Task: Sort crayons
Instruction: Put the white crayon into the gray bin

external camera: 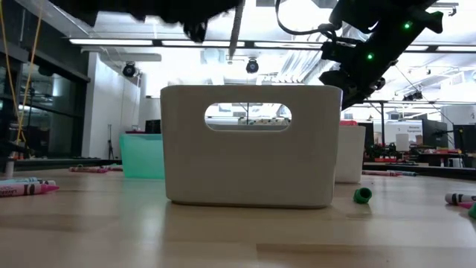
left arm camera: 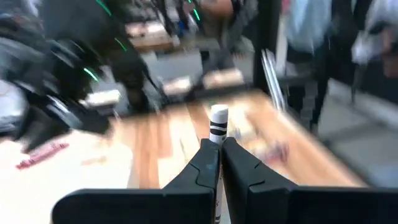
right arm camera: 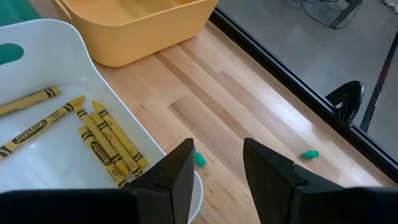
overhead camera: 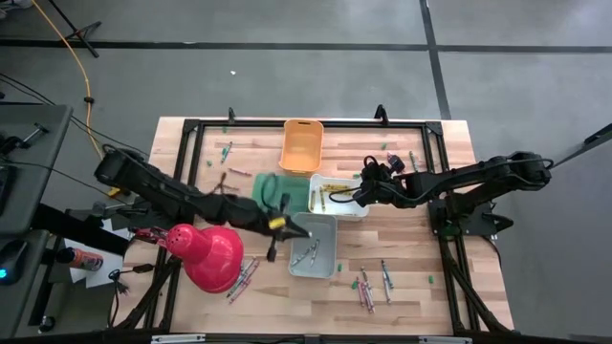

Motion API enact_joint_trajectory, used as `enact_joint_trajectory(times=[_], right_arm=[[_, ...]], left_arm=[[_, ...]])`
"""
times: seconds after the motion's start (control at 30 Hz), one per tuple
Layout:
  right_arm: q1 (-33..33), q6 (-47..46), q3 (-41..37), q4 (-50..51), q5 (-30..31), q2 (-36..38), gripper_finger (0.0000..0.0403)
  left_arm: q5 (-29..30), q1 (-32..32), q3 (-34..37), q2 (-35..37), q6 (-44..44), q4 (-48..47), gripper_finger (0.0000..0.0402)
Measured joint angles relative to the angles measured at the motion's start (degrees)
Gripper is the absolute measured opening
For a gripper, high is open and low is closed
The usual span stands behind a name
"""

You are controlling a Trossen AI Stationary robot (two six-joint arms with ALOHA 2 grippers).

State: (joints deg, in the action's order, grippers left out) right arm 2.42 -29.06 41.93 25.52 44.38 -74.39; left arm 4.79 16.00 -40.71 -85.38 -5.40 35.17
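Note:
My left gripper (overhead camera: 293, 229) is over the far-left rim of the grey bin (overhead camera: 330, 263), which holds a few grey crayons (overhead camera: 308, 253). It is shut on a pale crayon with black bands (left arm camera: 218, 119). My right gripper (right arm camera: 217, 165) is open and empty, above the far-right rim of the white bin (overhead camera: 356, 208), where several yellow crayons (right arm camera: 102, 137) lie flat on the floor. Loose crayons lie on the table (overhead camera: 368, 287). My left gripper pinches the pale crayon between its two fingers (left arm camera: 205, 165). The fingers lie along the crayon, and its banded end (left arm camera: 218, 127) sticks out past the fingertips. The crayon is lifted clear of the table and the bin. Its other end is hidden between the fingers.
An orange bin (overhead camera: 302, 143) stands at the far middle and a green bin (overhead camera: 270, 186) lies partly under my left arm. A red cone-shaped object (overhead camera: 212, 256) stands near left, with crayons (overhead camera: 243, 277) beside it. More crayons (overhead camera: 229, 151) and green specks (right arm camera: 309, 154) are scattered about.

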Motion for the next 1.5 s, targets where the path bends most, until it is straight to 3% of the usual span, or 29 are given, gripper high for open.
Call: enact_joint_trajectory(times=[0.17, 0.3, 0.5, 0.87, 1.03, 1.1, 1.33, 1.5], right_arm=[[0.00, -0.07, 0.00, -0.05, 0.00, 0.00, 0.0133], [0.00, -0.42, 0.00, 0.15, 0.02, -0.02, 0.0133], [0.00, -0.44, 0.00, 0.57, 0.04, 0.00, 0.0133], [0.00, -0.52, -0.02, 0.45, 0.02, 0.00, 0.0133], [0.00, -0.48, -0.02, 0.83, 0.02, 0.00, 0.0133], [0.00, -0.47, -0.01, 0.83, 0.02, 0.00, 0.0133], [0.00, -0.65, -0.01, 0.94, -0.29, 0.00, 0.0133], [0.00, -0.50, 0.00, 1.20, -0.39, 0.00, 0.0133]], left_arm=[[-0.01, 3.17, -2.44, -7.81, -15.73, -1.36, 0.0000], [1.72, 5.15, -6.24, -12.11, -27.63, -7.86, 0.0000], [7.77, 6.15, -10.21, -14.34, -36.95, -14.26, 0.0011], [16.80, 6.54, -10.99, -13.97, -38.25, -15.61, 0.0103], [25.33, 6.58, -12.99, -12.58, -35.80, -20.33, 0.0152], [26.22, 5.59, -13.15, -10.34, -33.81, -22.22, 0.0165], [11.62, -7.09, -3.93, 3.02, -19.12, -20.17, 0.0173], [-0.07, -16.61, 7.90, 11.03, -13.12, -2.17, 0.0169]])
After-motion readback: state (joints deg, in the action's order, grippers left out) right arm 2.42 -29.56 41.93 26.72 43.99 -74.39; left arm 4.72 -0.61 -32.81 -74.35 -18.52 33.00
